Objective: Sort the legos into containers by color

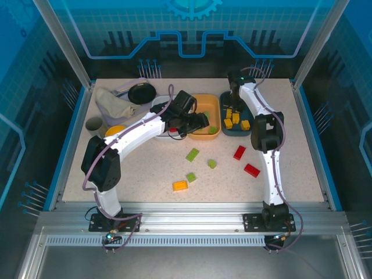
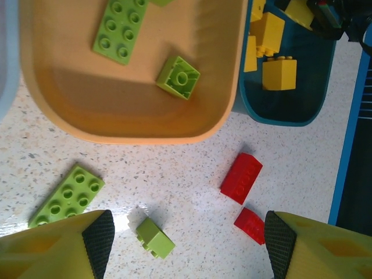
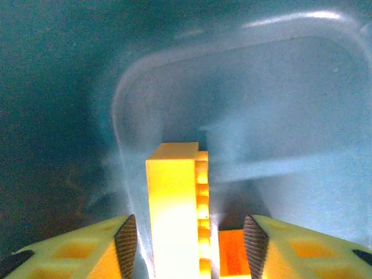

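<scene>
Your right gripper (image 3: 189, 229) hangs inside the dark teal tray (image 3: 279, 104) with its jaws parted. A yellow brick (image 3: 174, 197) lies on its long side between them, with a sliver of gap on one side and a wider one on the other. That low stance looks fairly steady, but if you lift away crooked, a pad could catch the brick and tip it, or drag it over the rim, so pull straight up. Your left gripper (image 2: 189, 241) is spread wide and empty above the desk (image 2: 192, 157), with a small green brick (image 2: 155, 237) below and between its fingers, near the orange tray (image 2: 133, 125). A flat green plate (image 2: 67, 195) lies by one finger and two red bricks (image 2: 241, 177) by the other. A careless descent may land on them, and a red one swept along could end up in the wrong tray.
</scene>
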Motion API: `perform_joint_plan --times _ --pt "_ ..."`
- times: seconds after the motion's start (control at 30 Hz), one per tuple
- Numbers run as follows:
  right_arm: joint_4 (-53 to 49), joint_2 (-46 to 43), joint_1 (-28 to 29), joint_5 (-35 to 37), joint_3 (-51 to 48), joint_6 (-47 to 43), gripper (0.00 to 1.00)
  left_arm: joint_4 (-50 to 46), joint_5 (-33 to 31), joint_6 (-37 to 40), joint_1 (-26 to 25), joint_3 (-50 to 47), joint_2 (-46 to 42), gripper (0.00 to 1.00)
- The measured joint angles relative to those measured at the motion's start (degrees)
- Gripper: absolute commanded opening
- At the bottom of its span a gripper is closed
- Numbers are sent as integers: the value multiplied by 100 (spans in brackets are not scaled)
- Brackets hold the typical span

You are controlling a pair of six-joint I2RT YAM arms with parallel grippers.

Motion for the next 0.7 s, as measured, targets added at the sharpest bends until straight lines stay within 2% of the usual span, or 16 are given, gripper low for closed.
perform_joint_plan --times 0.1,0.2,0.47,0.57,0.7 --pt "31 -437 7 57 -254 9 55 -120 83 105 -107 262 146 72" --pt "175 -1419 28 197 -999 52 55 -227 188 278 -247 695 455 72" --pt "752 -5268 98 511 -4426 426 58 -664 372 879 -776 2177 1792 74" --pt "715 -6485 103 466 -5654 566 63 -885 354 1084 -1005 2719 2286 77" --pt "446 -7720 219 348 -6745 713 67 -1207 205 1279 -1303 3383 2870 81"
